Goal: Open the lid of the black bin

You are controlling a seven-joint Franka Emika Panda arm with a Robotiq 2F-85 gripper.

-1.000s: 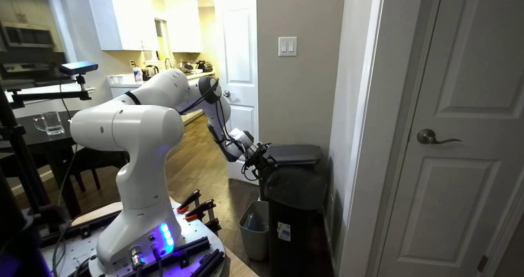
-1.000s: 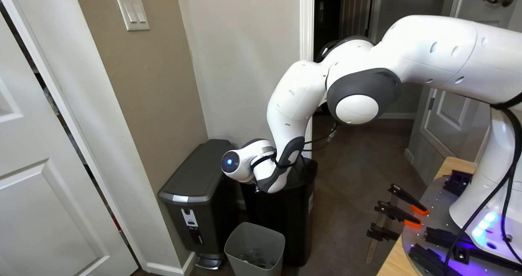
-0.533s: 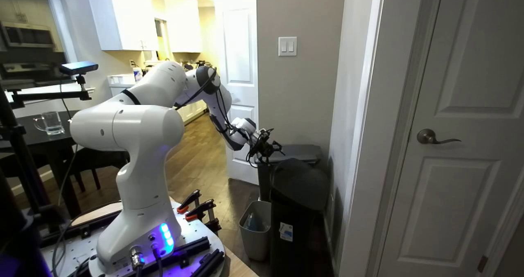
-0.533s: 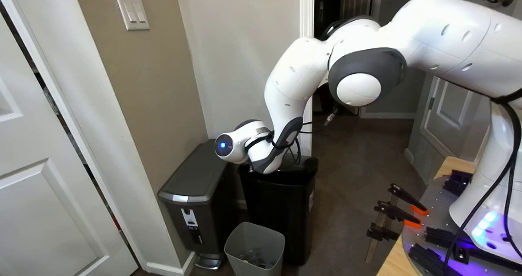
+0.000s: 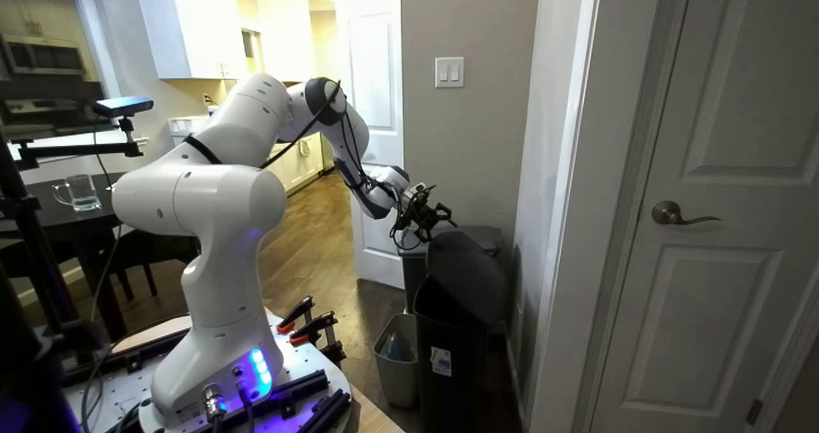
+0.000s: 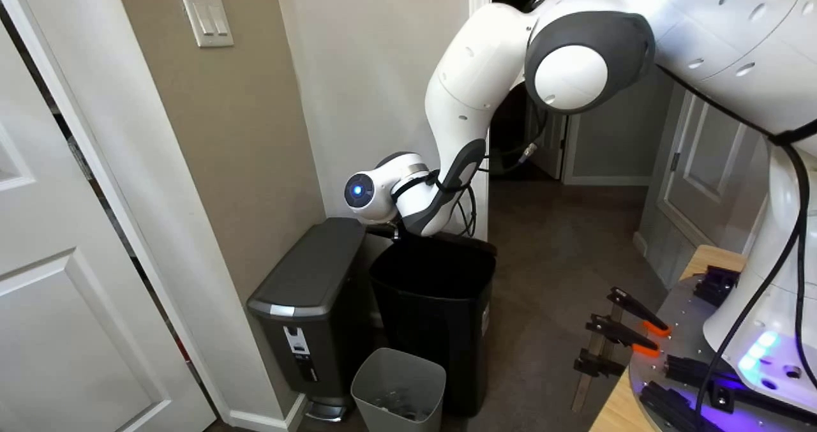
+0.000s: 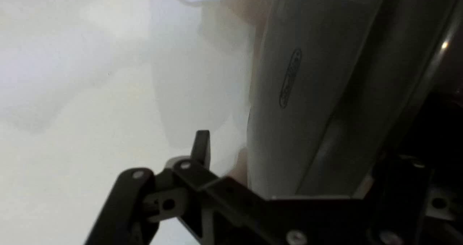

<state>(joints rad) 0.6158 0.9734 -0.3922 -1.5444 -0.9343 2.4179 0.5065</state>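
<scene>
1. The opening looked nearly done: in an exterior view the lid (image 5: 467, 272) stood tilted up at the right of the bin (image 5: 455, 388), which gaped dark.
2. What seemed left was perhaps a further push back; whether the lid would stand unaided could not be told.
3. The fingers (image 7: 201, 151) were spread, pinching nothing; in the wrist view what looked like the lid showed between them, with a gap on the left. Contact on the right was too dark to judge.
4. In an exterior view the arm (image 5: 198, 196) arched high from the left and sloped down to the right, with the fingers just beside the lid's raised edge.
</scene>
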